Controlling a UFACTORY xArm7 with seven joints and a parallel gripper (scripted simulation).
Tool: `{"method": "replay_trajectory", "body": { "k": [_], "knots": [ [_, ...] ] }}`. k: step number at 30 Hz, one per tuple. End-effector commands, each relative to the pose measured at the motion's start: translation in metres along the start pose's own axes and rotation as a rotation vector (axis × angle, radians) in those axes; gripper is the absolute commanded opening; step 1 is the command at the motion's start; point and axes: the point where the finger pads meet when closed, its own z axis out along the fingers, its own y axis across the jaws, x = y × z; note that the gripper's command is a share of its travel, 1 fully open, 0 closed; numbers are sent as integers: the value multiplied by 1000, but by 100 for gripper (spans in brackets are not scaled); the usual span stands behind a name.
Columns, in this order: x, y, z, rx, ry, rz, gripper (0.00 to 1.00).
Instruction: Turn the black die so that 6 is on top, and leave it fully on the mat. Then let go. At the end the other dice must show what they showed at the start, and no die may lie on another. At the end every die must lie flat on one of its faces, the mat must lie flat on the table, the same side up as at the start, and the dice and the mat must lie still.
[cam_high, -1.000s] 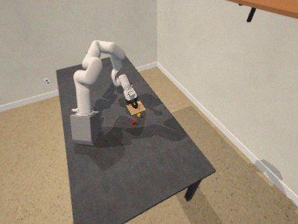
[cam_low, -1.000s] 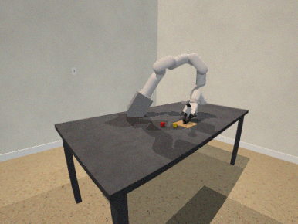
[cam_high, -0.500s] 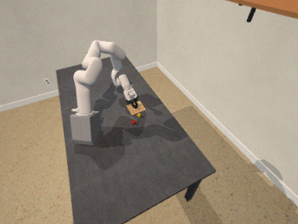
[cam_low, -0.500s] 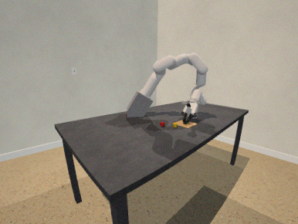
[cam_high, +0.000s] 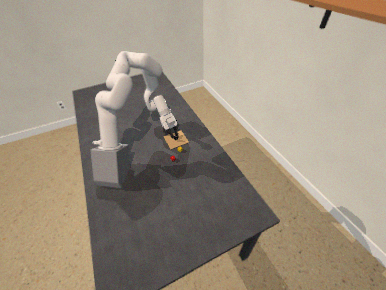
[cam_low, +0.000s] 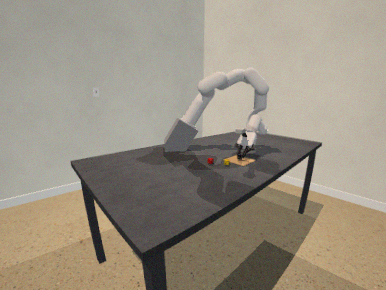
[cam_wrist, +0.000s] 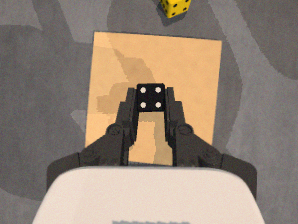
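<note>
No words, labels or brand marks read anywhere. The only readable number is in pips: four white ones on the upward face of the small black cube die (cam_wrist: 151, 97). Pips on the little yellow cube die (cam_wrist: 175, 7) are too cropped to count.
</note>
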Motion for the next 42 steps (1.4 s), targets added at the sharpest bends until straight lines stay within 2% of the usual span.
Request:
{"method": "replay_trajectory", "body": {
  "k": [1,15,31,36,42],
  "knots": [
    [8,-1,-8,2,1,3,21],
    [42,-1,-42,2,1,3,21],
    [45,-1,-45,1,-1,2,21],
    [45,1,-44,-9,-22,1,21],
    [47,5,-42,-31,-141,-2,21]
  ]
}}
